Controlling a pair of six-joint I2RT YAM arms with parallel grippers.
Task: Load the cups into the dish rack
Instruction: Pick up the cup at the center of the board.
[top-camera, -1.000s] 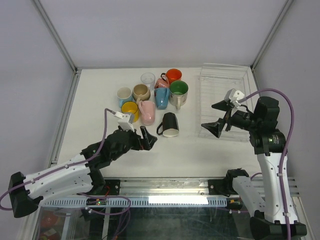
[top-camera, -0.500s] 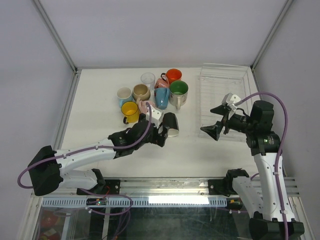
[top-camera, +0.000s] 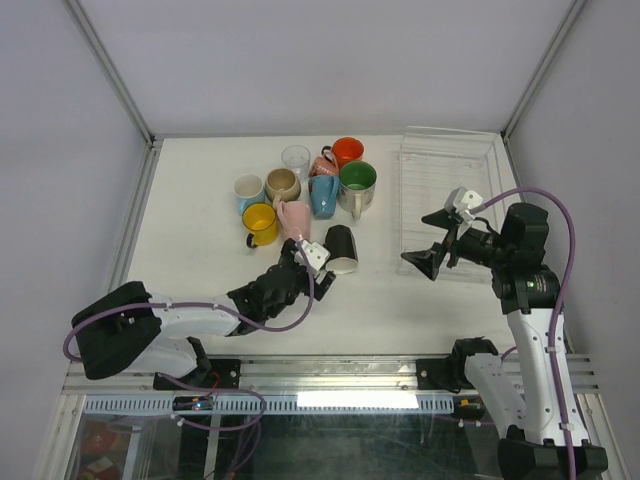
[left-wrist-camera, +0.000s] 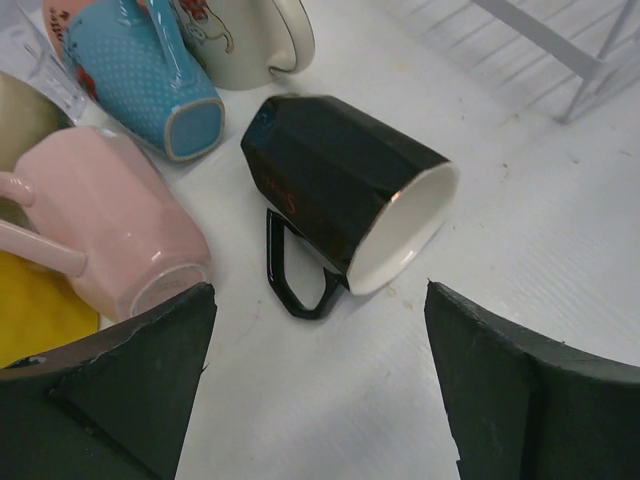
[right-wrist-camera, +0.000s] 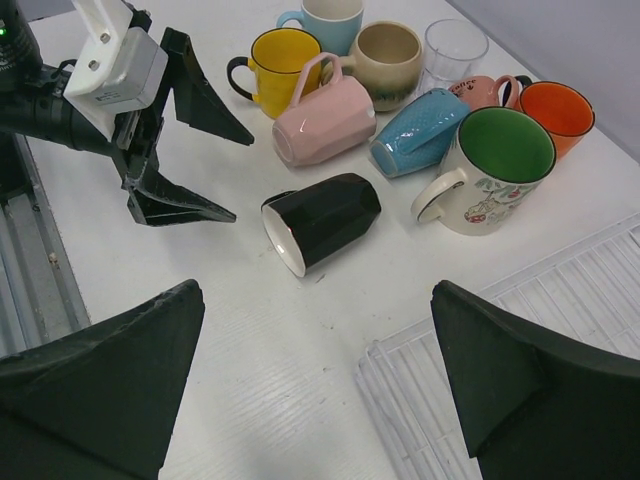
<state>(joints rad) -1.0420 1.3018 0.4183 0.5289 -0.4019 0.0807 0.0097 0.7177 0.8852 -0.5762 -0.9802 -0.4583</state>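
Left wrist view: the left hand (left-wrist-camera: 320, 400) is wide open and holds nothing. The black mug (left-wrist-camera: 340, 190) lies on its side just ahead of the hand, in line with the gap between its two fingers. It does not touch them. Its white mouth faces the hand's right side, and its handle points back at the hand.

The pink mug (left-wrist-camera: 110, 215) lies on its side just ahead of the left finger, very close to it. The yellow mug (left-wrist-camera: 40, 320) is partly hidden behind that finger. The blue mug (left-wrist-camera: 140, 75) lies on its side past the pink one. Nothing sits between the hand and the black mug.

In the top view, the right hand (top-camera: 432, 245) is also wide open and holds nothing. It hangs at the near left corner of the rack (top-camera: 450, 190). No mugs can be seen in the rack. In the right wrist view, the green mug (right-wrist-camera: 490, 165) stands ahead of this hand, with the orange mug (right-wrist-camera: 555, 110) and the glass (right-wrist-camera: 455, 45) behind it. All the mugs sit on the table (top-camera: 200, 200), well to the left of the rack.

Half a second ago, the left hand was right up against the black mug. Now it is pulled back a little, and the arm is folded closer to its base. The black mug has not moved. The right hand has hardly moved.
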